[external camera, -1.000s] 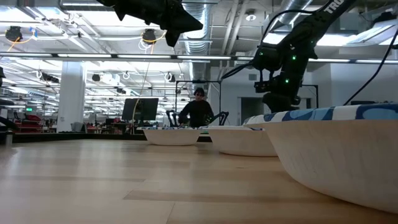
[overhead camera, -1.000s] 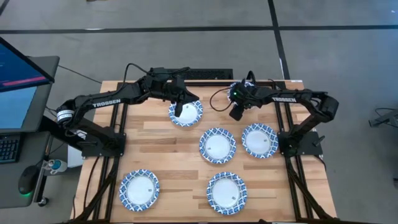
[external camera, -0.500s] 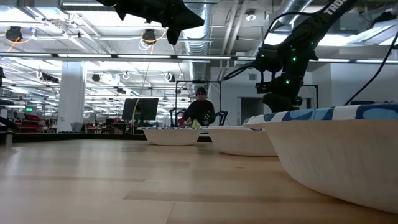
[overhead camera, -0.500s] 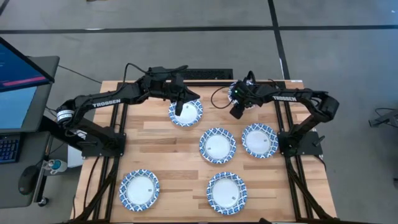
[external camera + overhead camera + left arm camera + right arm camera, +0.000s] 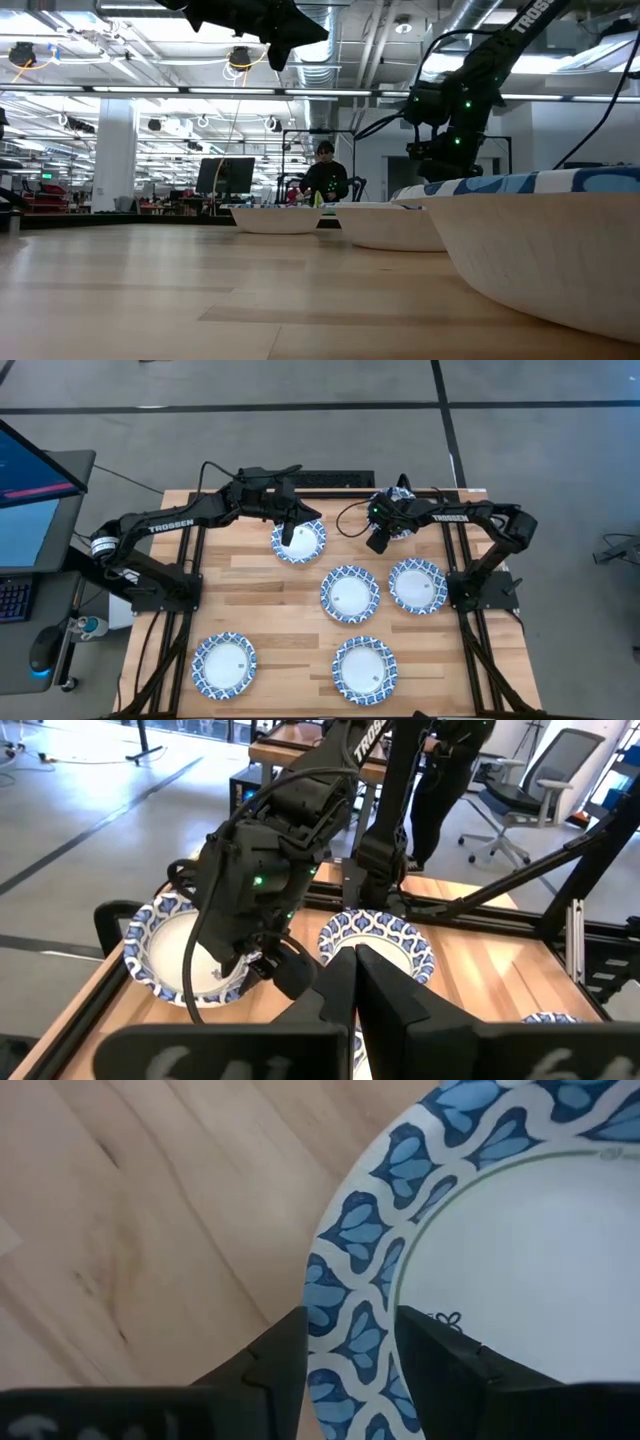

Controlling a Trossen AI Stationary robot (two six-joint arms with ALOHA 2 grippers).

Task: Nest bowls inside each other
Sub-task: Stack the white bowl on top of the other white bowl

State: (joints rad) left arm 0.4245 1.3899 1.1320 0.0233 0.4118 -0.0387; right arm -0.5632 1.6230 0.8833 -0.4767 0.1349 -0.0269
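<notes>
Six alike bowls, white with blue-and-white patterned rims, sit on the wooden table. My right gripper (image 5: 378, 544) (image 5: 350, 1355) is open over the far-right bowl (image 5: 404, 486), pointing steeply down. One finger (image 5: 278, 1352) stands outside the bowl's rim (image 5: 350, 1270) over the wood, the other (image 5: 440, 1355) inside it over the white middle. My left gripper (image 5: 286, 536) (image 5: 355, 970) is shut, holds nothing and hangs high above the far-left bowl (image 5: 300, 542). The other bowls lie at the middle (image 5: 350, 593), right (image 5: 417, 585), near left (image 5: 224, 664) and near middle (image 5: 364, 669).
A monitor and keyboard (image 5: 30, 490) stand off the table's left edge. A black bar (image 5: 335, 478) lies along the far edge. In the low view a person (image 5: 325, 178) stands behind the table. Bare wood lies between the bowls at the table's left middle (image 5: 240, 590).
</notes>
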